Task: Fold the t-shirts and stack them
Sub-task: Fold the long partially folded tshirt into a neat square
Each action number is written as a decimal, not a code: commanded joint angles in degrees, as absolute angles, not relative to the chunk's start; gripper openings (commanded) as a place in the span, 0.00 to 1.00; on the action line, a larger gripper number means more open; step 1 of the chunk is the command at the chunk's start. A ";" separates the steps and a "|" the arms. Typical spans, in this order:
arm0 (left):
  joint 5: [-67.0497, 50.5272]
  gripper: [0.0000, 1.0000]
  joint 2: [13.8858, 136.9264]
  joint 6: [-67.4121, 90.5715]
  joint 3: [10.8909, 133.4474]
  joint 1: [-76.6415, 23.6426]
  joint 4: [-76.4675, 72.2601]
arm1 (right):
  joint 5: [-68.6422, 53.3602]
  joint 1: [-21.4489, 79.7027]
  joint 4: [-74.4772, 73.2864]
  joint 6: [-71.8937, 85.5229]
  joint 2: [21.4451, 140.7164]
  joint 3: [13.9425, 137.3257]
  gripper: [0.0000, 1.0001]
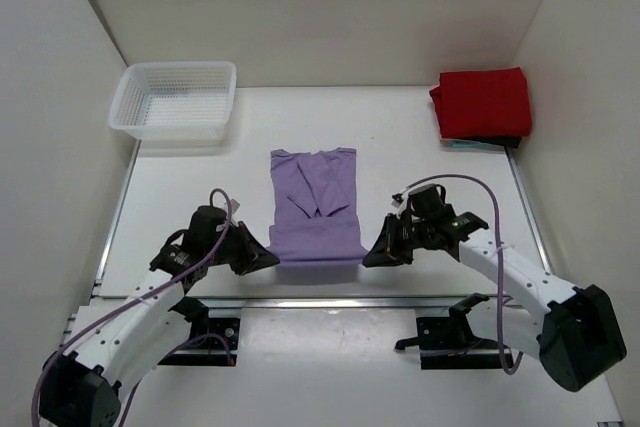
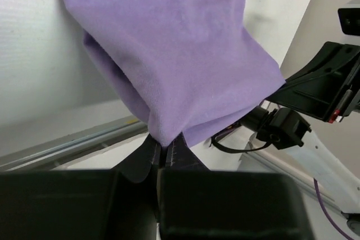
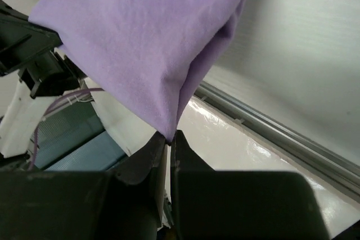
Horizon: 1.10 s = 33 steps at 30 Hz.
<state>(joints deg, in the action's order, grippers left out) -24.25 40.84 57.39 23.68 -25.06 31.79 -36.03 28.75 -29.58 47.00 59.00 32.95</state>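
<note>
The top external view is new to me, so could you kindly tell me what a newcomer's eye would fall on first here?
The lavender t-shirt lies mid-table with its sleeves folded in. Its two near hem corners are pinched by the left hand and the right hand. A folded red t-shirt sits at the far right corner, and a white mesh basket at the far left.

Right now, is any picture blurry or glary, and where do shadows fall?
Top external view: sharp, evenly lit, a soft shadow below the white basket. Left wrist view: the lavender t-shirt is fairly sharp, the left end effector blurred dark. Right wrist view: the right end effector equally blurred, with glare on the glossy table.
</note>
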 commanded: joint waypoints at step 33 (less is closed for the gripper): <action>-24.00 0.98 103.27 39.38 72.44 -10.02 15.90 | -27.34 13.88 -46.33 24.60 128.94 113.68 0.68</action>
